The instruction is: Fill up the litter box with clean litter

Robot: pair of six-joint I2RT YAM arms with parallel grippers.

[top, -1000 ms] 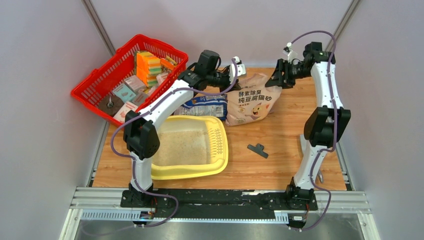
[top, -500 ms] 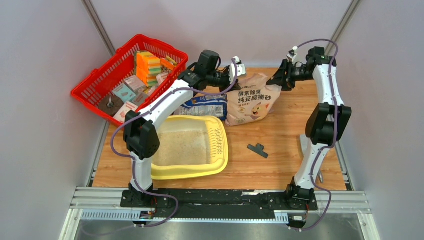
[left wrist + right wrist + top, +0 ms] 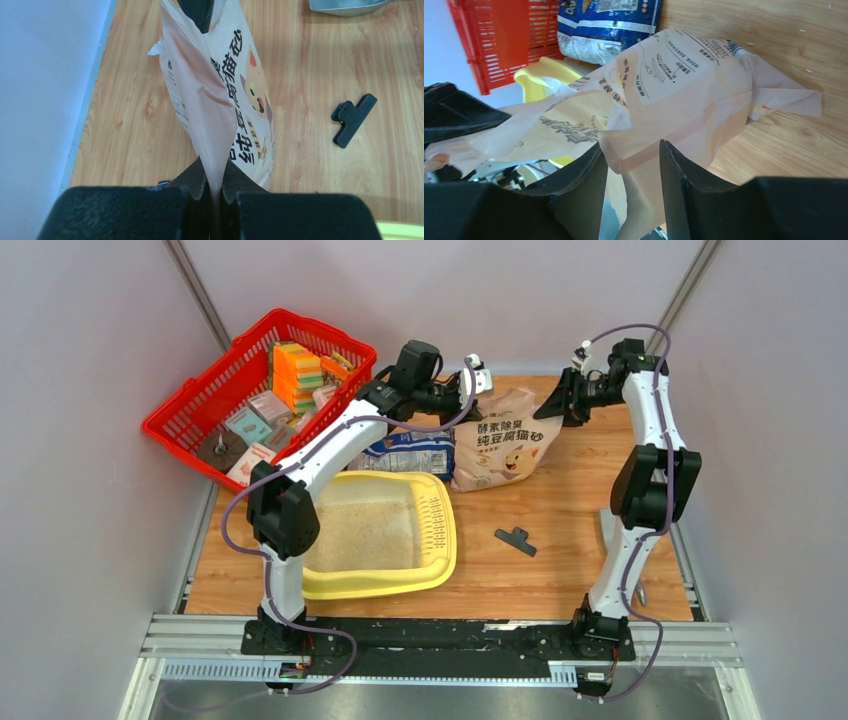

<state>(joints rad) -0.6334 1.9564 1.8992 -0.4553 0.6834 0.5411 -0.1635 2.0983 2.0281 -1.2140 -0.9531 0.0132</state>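
The pale-yellow litter box lies at the front left and holds a layer of beige clean litter. The tan litter bag with dark lettering stands behind it. My left gripper is shut on the bag's upper left edge; the left wrist view shows the jaws pinching the bag at my left gripper. My right gripper is at the bag's upper right corner. In the right wrist view its jaws stand open on either side of a fold of the bag.
A red mesh basket with packets stands at the back left. A blue-and-white bag lies between the basket and the tan bag. A black clip lies on the wooden table right of the litter box. A metal scoop lies at the front right, by my right arm.
My right gripper has shifted a little and turned at the bag's upper right corner. My left gripper and the bag have stayed where they were.
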